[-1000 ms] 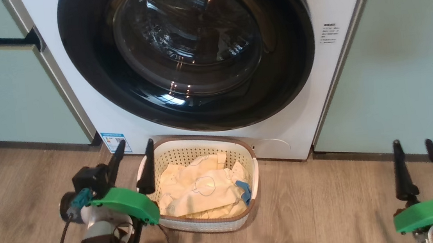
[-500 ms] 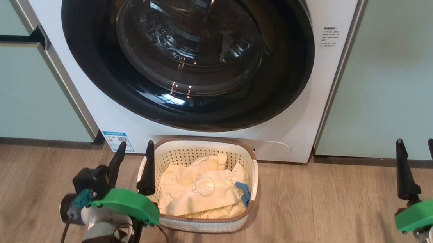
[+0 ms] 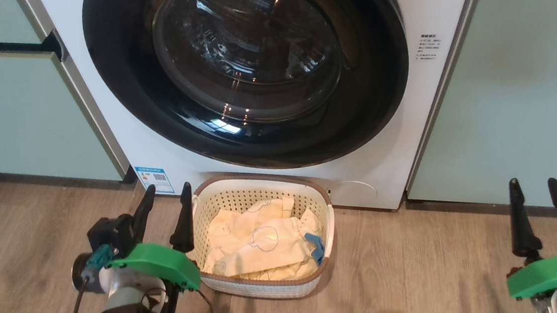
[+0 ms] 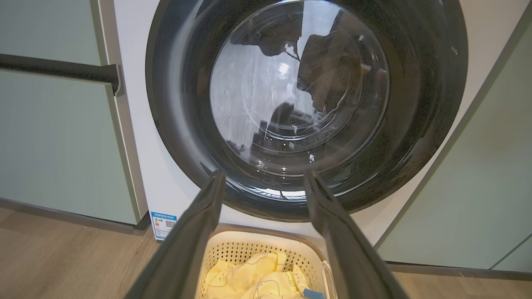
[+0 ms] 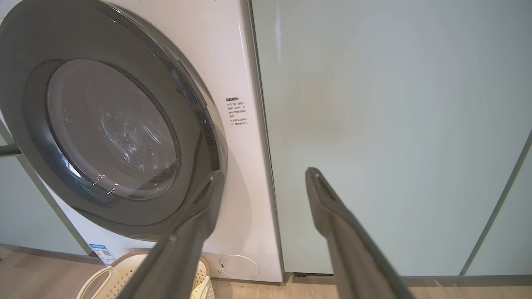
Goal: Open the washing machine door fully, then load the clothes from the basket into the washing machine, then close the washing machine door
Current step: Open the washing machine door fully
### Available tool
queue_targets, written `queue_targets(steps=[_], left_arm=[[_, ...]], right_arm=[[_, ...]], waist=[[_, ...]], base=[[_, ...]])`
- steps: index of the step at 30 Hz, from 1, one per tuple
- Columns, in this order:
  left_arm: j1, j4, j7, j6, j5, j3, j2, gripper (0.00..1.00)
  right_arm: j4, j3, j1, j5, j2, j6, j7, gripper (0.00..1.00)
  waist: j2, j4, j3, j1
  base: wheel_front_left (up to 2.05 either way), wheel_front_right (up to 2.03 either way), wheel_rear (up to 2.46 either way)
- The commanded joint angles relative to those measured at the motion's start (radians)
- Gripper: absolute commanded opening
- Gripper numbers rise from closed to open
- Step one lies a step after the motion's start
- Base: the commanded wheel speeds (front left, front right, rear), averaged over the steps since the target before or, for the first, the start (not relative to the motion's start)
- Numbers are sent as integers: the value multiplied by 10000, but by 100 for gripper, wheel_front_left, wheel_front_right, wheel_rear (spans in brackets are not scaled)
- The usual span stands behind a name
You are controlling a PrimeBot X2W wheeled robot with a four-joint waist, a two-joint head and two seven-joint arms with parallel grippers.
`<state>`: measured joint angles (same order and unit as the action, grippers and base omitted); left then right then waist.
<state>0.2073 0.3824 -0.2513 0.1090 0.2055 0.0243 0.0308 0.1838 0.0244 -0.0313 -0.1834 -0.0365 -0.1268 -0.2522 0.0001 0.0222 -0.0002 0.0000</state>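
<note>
Ahead of me stands the washing machine (image 3: pixel 407 130), its door (image 3: pixel 250 68) lying flat against the white front, with pale-green cabinets (image 3: pixel 13 124) on either side. On the wooden floor (image 3: pixel 420 275) just in front of it sits the basket (image 3: pixel 270 289). The clothes (image 3: pixel 261 244) are heaped inside, a blue piece (image 3: pixel 315 246) at their right edge. My left gripper (image 3: pixel 168 189) hovers near left, fingers spread, one overlapping the basket's left rim; contact I can't judge. My right gripper (image 3: pixel 533 182) is near right, fingers apart, empty, well clear of the basket.
</note>
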Motion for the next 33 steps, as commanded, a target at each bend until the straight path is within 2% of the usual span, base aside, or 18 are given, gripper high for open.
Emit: queue_targets(steps=[1, 2, 4, 7, 12, 18, 25, 29, 30, 33], left_arm=[[481, -232, -105, -91, 103, 324, 194, 100], [481, -218, -105, -108, 110, 325, 194, 100], [483, -191, -105, -134, 117, 310, 194, 100], [525, -145, -105, -140, 128, 264, 194, 100], [570, -48, -105, -148, 158, 77, 194, 100], [655, 2, -105, -145, 229, -237, 194, 100], [896, -76, -105, -234, 438, -717, 194, 100], [1023, -119, -105, -282, 493, -957, 194, 100], [1023, -119, -105, -282, 493, -957, 194, 100], [1128, -231, -105, -294, 547, -1103, 194, 100]], right_arm=[[-332, -235, -609, -139, -137, -39, -95, 71], [-343, -220, -651, -238, -137, -39, -95, 44], [-338, -171, -727, -381, -137, -39, -95, 0], [-222, -36, -902, -961, -137, -39, -95, 0], [466, 258, -1391, -3233, -137, -39, -95, 0], [1439, 125, -2311, -5094, -250, -39, -95, 0], [2776, -969, -3739, -8857, -1240, -39, 19, 0], [3039, -1405, -4509, -10814, -1882, -39, 778, 0], [3039, -1405, -4509, -10814, -1882, -39, 778, 0], [3229, -1533, -5080, -11988, -2260, -39, 1654, 0]], waist=[[-1, 9, 22, 0], [-1, 13, 34, 0], [-1, 30, 67, 0], [-1, 78, 138, 0], [-1, 170, 254, 0], [-1, 291, 528, 0], [-1, 518, 1095, 0], [-1, 694, 1447, 0], [-1, 694, 1447, 0], [-1, 827, 1753, 0]], base=[[0, 0, 0], [0, 0, 0], [0, 0, 0], [0, 0, 0], [0, 0, 0], [0, 0, 0], [0, 0, 0], [0, 0, 0], [0, 0, 0], [0, 0, 0]])
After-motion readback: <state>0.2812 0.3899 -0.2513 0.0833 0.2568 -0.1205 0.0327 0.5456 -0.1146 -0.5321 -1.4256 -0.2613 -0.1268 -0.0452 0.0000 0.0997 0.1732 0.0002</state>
